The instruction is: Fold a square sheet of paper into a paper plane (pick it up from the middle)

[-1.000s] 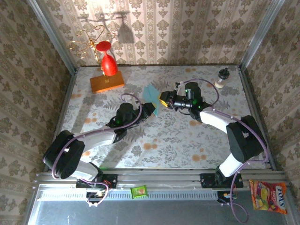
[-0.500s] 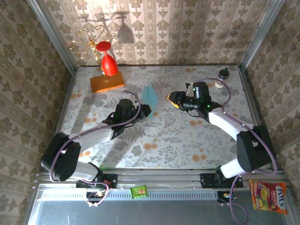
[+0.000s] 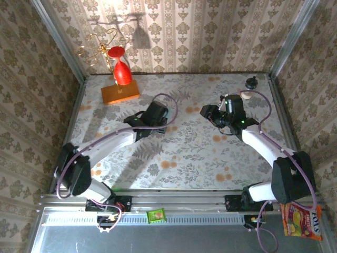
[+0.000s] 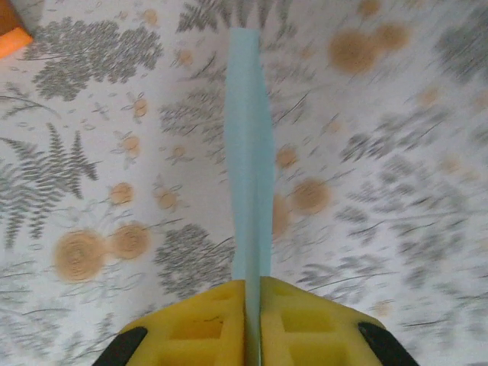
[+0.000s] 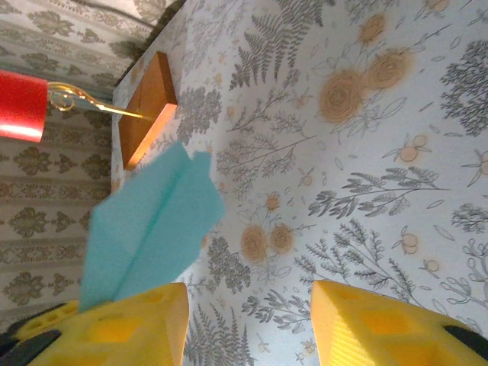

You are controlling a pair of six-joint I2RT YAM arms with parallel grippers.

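Observation:
The paper plane (image 4: 248,152), a slim light-blue folded sheet, shows edge-on in the left wrist view, running from between the yellow fingers away over the floral table. My left gripper (image 4: 253,284) is shut on its near end. From above, the left gripper (image 3: 159,118) hangs over the table's middle and covers the paper. In the right wrist view the plane (image 5: 152,221) shows its flat wings and centre crease, just past my right gripper's left finger (image 5: 114,328). My right gripper (image 5: 248,324) (image 3: 206,112) stands open and holds nothing.
An orange block (image 3: 120,93) with a red glass (image 3: 122,74) on it sits at the back left, and the block (image 5: 146,107) also shows from the right wrist. A small dark-capped bottle (image 3: 251,83) stands at the back right. A green packet (image 3: 156,215) lies on the front rail.
The right gripper has let go of the paper and drawn back to the right. The left gripper has turned with the plane, which is now covered from above.

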